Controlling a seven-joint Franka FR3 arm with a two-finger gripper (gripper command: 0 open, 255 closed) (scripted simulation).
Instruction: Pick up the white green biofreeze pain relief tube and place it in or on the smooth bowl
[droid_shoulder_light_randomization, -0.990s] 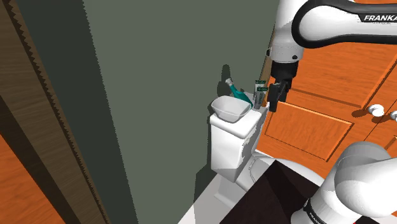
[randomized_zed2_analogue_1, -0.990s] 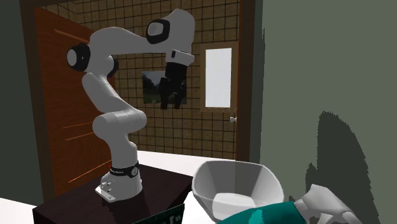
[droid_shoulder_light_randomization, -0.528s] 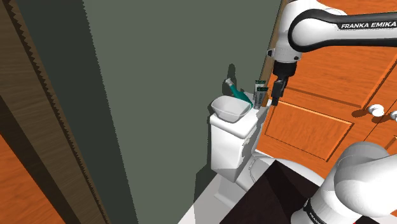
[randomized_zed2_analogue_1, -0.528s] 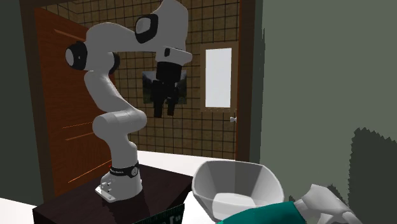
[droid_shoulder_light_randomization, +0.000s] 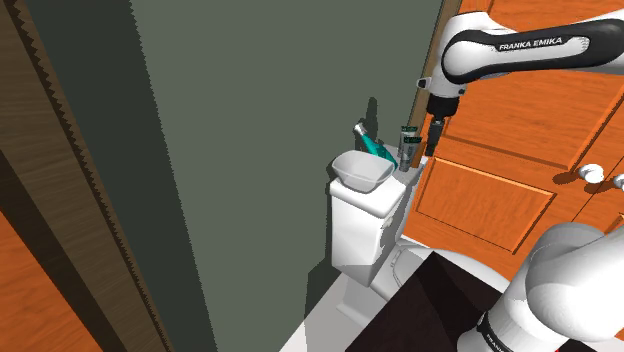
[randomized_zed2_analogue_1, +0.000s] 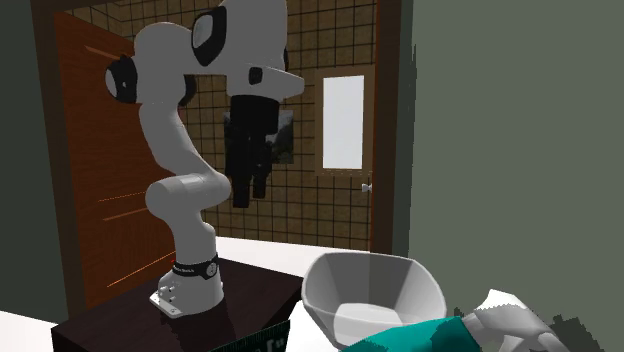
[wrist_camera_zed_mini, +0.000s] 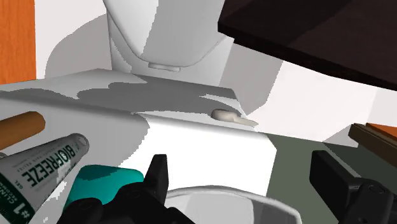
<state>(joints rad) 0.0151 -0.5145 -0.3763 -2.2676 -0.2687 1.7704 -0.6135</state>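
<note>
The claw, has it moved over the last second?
Yes. In the second exterior view the claw has dropped and shifted left, away from the framed white panel.

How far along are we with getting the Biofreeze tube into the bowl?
Nothing finished: the Biofreeze tube stands on the toilet tank beside the bowl, ungrasped. In hand: the gripper, open, hangs close beside the tube. Left: closing on it, lifting, setting it in the bowl.
</note>
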